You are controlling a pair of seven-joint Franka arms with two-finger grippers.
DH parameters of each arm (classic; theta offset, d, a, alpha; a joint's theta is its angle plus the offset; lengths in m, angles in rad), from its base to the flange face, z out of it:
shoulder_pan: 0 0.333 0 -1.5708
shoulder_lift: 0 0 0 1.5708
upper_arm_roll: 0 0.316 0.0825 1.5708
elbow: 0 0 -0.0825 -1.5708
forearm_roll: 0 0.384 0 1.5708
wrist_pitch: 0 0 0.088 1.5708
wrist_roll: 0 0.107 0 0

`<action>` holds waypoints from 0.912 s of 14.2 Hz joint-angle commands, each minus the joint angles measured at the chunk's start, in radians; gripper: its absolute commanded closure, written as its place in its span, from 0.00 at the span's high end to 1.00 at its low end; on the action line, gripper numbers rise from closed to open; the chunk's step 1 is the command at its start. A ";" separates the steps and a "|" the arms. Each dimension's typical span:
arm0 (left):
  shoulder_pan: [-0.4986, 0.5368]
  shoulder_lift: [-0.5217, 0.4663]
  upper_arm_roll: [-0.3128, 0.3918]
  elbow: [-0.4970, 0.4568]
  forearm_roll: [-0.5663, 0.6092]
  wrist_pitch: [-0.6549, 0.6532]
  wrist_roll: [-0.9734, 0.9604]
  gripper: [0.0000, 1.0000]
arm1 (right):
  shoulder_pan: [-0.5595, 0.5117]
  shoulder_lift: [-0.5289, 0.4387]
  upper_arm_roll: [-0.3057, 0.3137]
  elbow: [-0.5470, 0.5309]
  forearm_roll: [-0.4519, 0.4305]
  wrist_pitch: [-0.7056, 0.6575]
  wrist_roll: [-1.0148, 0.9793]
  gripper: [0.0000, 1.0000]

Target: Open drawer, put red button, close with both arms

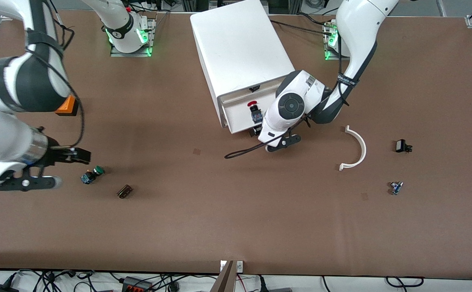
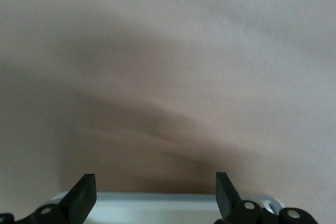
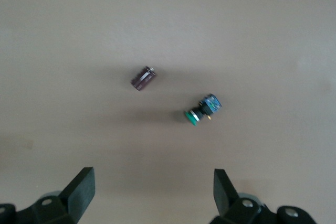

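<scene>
You see the brown table with the white cabinet at its edge where the robots' bases stand, near the middle. The drawer is pulled out, and the red button lies inside it. The left gripper is at the front of the drawer; its fingers are spread wide and hold nothing. The right gripper hangs over the table toward the right arm's end, fingers wide apart and empty. Beside it you find the green button and a small dark cylinder. An orange box shows partly under the right arm
</scene>
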 commanded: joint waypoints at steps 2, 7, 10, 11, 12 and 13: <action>0.010 -0.044 -0.035 -0.015 0.003 -0.060 -0.055 1.00 | -0.095 -0.140 0.017 -0.138 0.048 -0.007 -0.047 1.00; 0.005 -0.065 -0.084 -0.016 0.003 -0.157 -0.052 1.00 | -0.120 -0.284 0.017 -0.273 0.045 -0.003 -0.051 1.00; 0.004 -0.062 -0.106 -0.020 0.003 -0.165 -0.055 1.00 | -0.122 -0.304 0.017 -0.290 0.042 -0.010 -0.051 1.00; 0.008 -0.062 -0.121 -0.020 0.003 -0.177 -0.057 1.00 | -0.122 -0.330 0.017 -0.332 0.042 0.002 -0.050 1.00; 0.017 -0.064 -0.130 -0.016 0.003 -0.204 -0.057 1.00 | -0.122 -0.369 0.017 -0.388 0.042 0.024 -0.050 1.00; 0.018 -0.065 -0.130 -0.016 0.003 -0.215 -0.057 1.00 | -0.122 -0.421 0.015 -0.466 0.042 0.065 -0.050 1.00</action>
